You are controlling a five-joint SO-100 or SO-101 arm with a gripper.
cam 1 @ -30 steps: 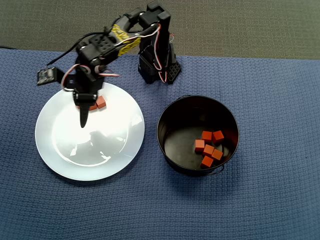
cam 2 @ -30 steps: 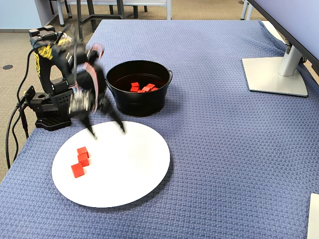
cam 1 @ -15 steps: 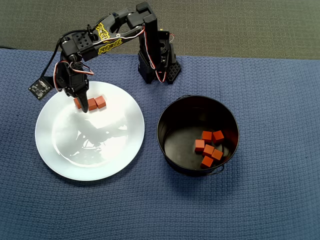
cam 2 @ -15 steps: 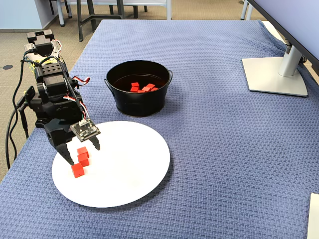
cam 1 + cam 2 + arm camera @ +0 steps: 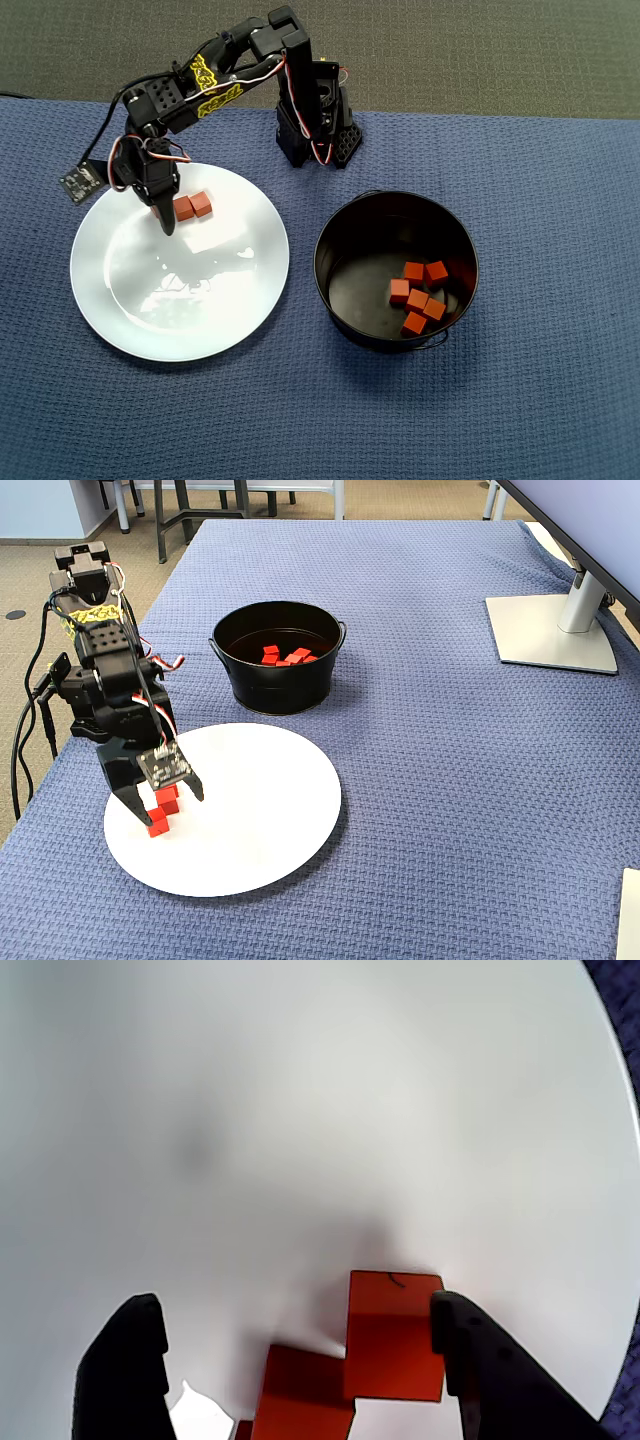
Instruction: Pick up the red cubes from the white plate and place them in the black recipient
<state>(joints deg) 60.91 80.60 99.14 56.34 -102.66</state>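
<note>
— What carries everything here?

— A worktop covered in blue textured woven cloth (image 5: pixel 420 730), reaching to the far edge in the fixed view.

— And what sits directly on it?

— A large round glossy white flat plate (image 5: pixel 225 300), and close by to its right in the overhead view a round glossy black metal pot with tall straight walls (image 5: pixel 330 240). The black robot arm's base (image 5: pixel 318 135) stands at the cloth's upper edge. In the fixed view, a flat grey monitor stand (image 5: pixel 550 630) rests at the right.
</note>
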